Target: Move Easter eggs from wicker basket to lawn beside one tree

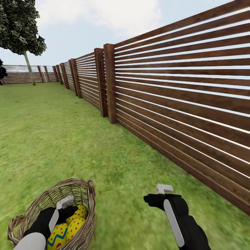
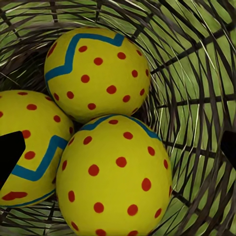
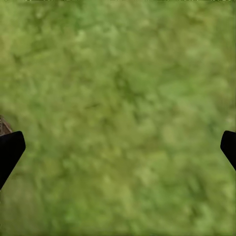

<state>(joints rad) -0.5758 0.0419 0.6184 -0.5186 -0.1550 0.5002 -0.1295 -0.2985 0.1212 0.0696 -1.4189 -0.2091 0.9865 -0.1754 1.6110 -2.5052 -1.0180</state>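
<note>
The wicker basket stands on the lawn at the lower left of the head view. Three Easter eggs lie inside it, yellow with red dots and blue-edged bands: one at the back, one to the side, and the nearest. My left gripper reaches down into the basket, open, its black fingertips spread either side of the nearest egg without touching it. Open as well, my right gripper hangs over bare grass to the right of the basket. A pale-trunked tree stands far off by the back fence.
A dark brown slatted fence runs close along the right side and recedes to the far corner. A black plant shows at the far left edge. Open grass stretches between the basket and the tree.
</note>
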